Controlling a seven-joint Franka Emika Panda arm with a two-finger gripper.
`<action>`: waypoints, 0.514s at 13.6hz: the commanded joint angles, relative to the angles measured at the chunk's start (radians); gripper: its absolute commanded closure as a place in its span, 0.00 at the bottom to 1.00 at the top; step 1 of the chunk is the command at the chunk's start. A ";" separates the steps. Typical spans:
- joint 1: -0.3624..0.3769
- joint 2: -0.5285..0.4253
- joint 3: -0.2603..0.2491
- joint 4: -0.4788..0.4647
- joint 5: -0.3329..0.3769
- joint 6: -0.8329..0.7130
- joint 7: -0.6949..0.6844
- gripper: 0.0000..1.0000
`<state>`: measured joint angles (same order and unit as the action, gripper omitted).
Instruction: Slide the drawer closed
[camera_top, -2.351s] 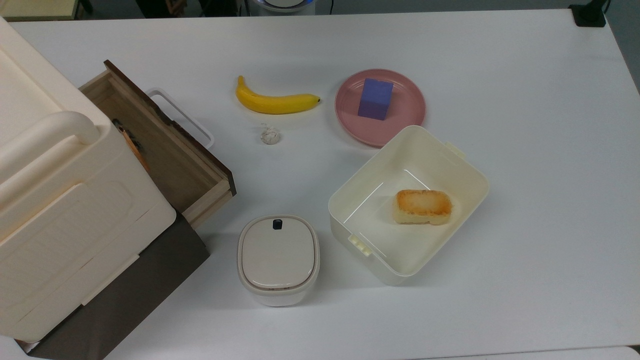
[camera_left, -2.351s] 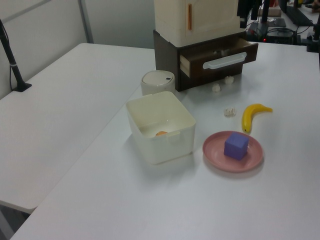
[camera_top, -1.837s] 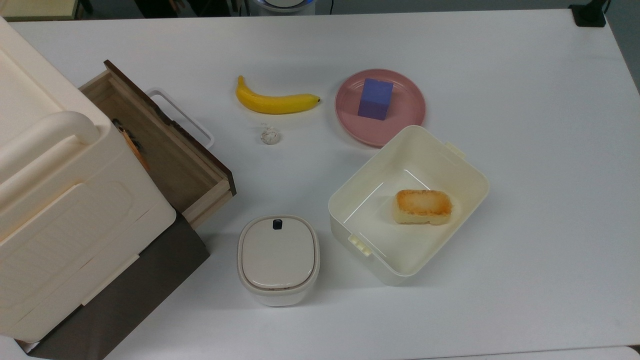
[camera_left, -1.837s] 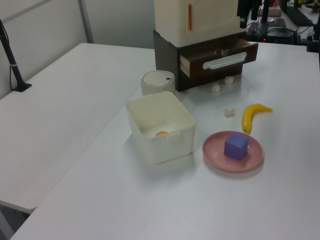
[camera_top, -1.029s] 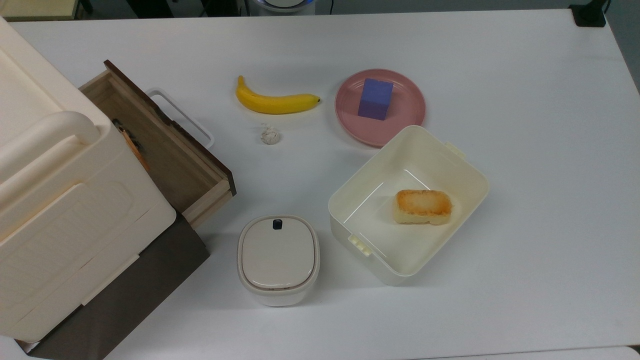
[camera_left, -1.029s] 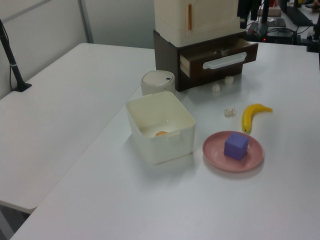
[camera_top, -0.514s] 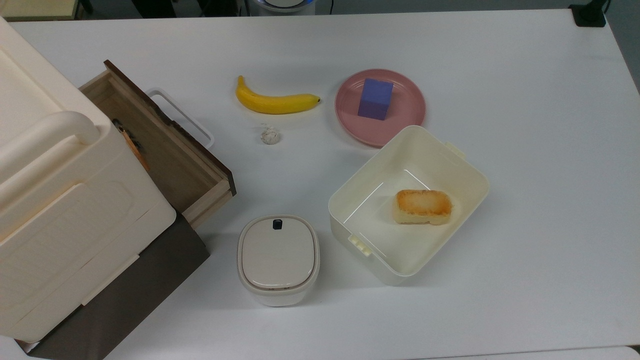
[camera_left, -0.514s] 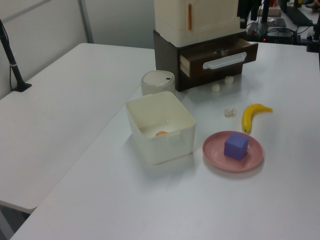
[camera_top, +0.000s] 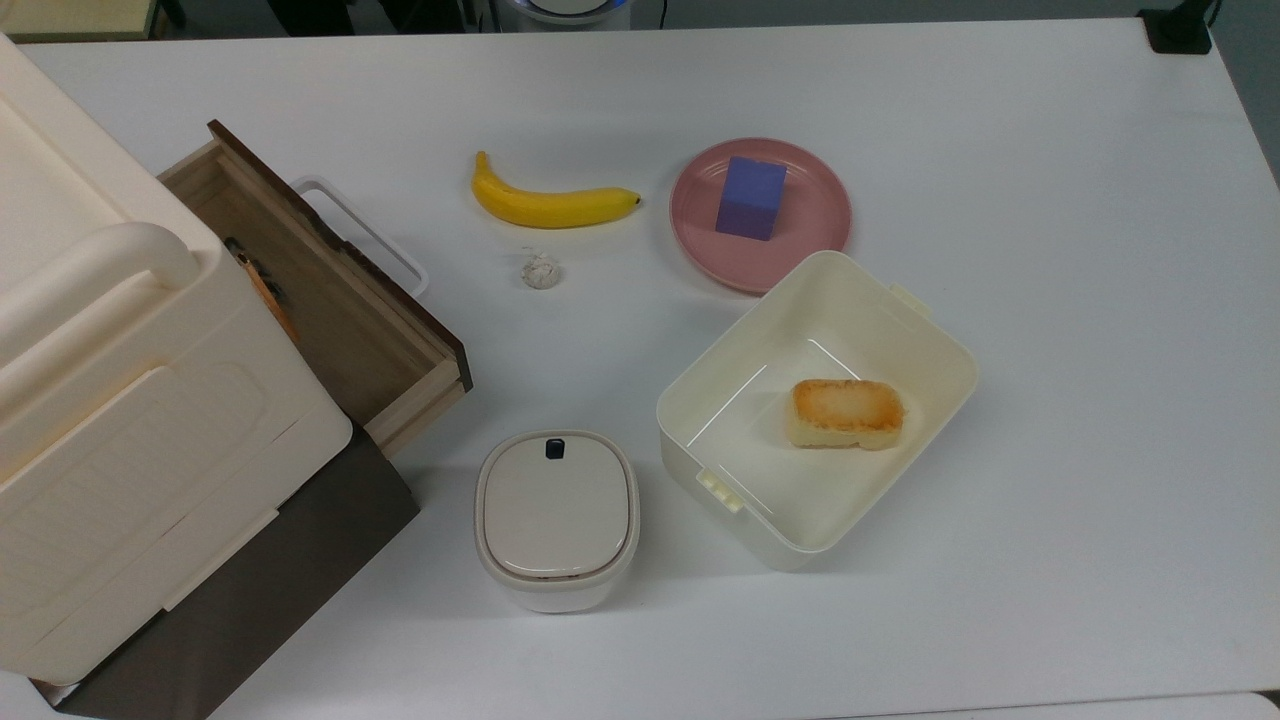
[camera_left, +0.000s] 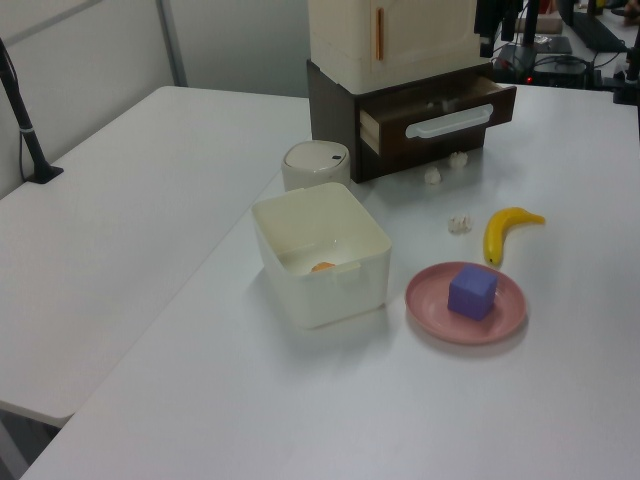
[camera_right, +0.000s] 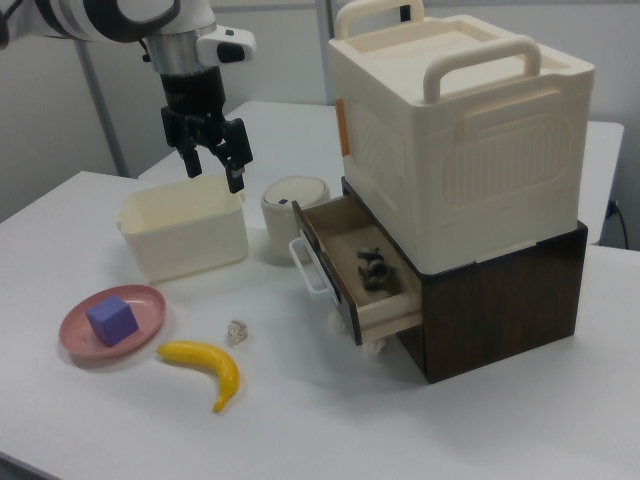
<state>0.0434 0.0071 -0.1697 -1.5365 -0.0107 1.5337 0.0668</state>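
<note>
The drawer (camera_right: 352, 270) stood pulled well out of the dark brown cabinet (camera_right: 500, 300) at the white table's (camera_top: 1050, 300) edge on the top view's left, its white loop handle (camera_top: 362, 236) facing the banana (camera_top: 550, 204) and a small dark object (camera_right: 374, 270) lying inside. My gripper (camera_right: 211, 150) hung in the air with its fingers spread, holding nothing, well apart from the drawer, so I judged the approach step had not properly begun. The next move, as I saw it, called for bringing my fingers down to the dark front panel beside the handle and pushing straight along the drawer's run into the cabinet.
</note>
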 joint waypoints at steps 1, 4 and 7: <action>0.004 -0.013 -0.007 -0.025 0.028 0.010 -0.010 0.00; 0.004 -0.009 -0.007 -0.069 0.025 0.020 0.033 0.00; -0.034 -0.003 -0.007 -0.096 0.015 0.032 0.024 0.28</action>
<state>0.0394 0.0149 -0.1700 -1.5915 -0.0107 1.5337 0.0835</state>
